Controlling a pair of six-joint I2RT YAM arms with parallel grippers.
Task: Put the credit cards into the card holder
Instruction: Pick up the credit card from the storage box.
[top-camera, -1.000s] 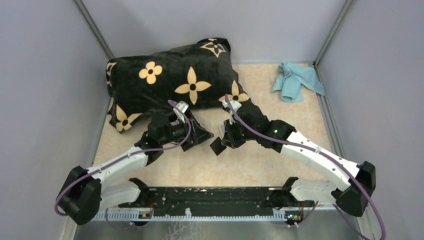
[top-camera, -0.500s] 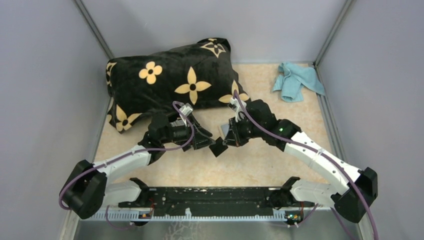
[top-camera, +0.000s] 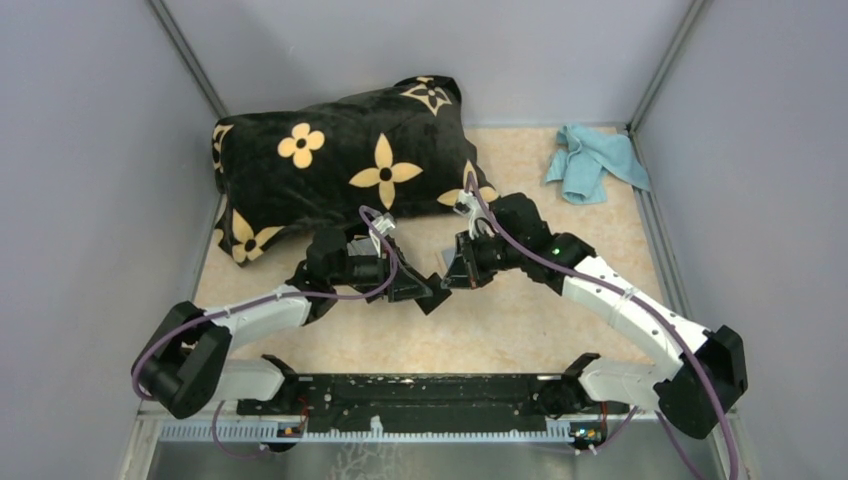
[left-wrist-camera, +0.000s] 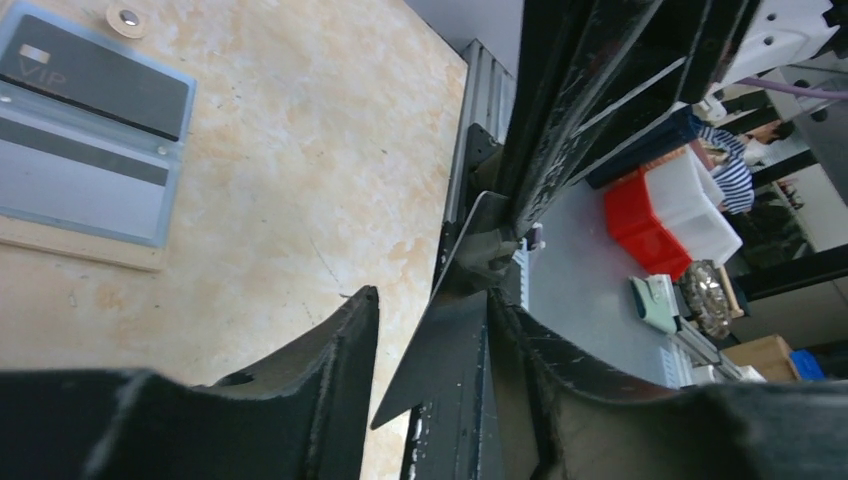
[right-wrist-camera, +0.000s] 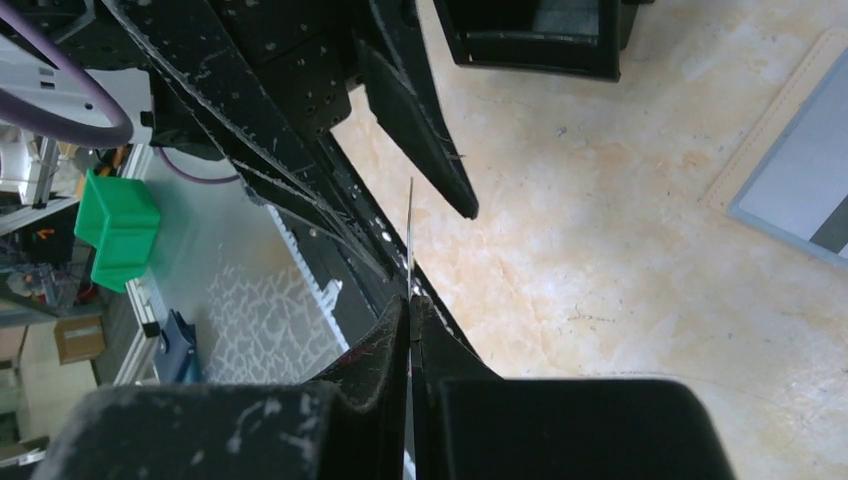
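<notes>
My right gripper (top-camera: 452, 278) (right-wrist-camera: 411, 305) is shut on a thin dark credit card (top-camera: 435, 298), edge-on in the right wrist view (right-wrist-camera: 410, 235) and held above the table. My left gripper (top-camera: 418, 288) (left-wrist-camera: 430, 300) is open, its jaws on either side of that card's free end (left-wrist-camera: 440, 350), which lies against the right-hand finger (left-wrist-camera: 520, 350). A grey card with a dark stripe (left-wrist-camera: 85, 130) lies flat on the pale beige card (left-wrist-camera: 80, 255) holder. A black object with a grey inside sits on the table beyond the left finger. The arms hide it in the top view.
A big black pillow with yellow flowers (top-camera: 340, 165) fills the back left. A light blue cloth (top-camera: 592, 160) lies at the back right. Grey walls enclose the table on three sides. The arms' black base rail (top-camera: 420, 390) runs along the near edge.
My left arm has moved toward the near edge and slightly right, bringing its open jaws around the card. My right gripper has turned slightly, still holding the card.
</notes>
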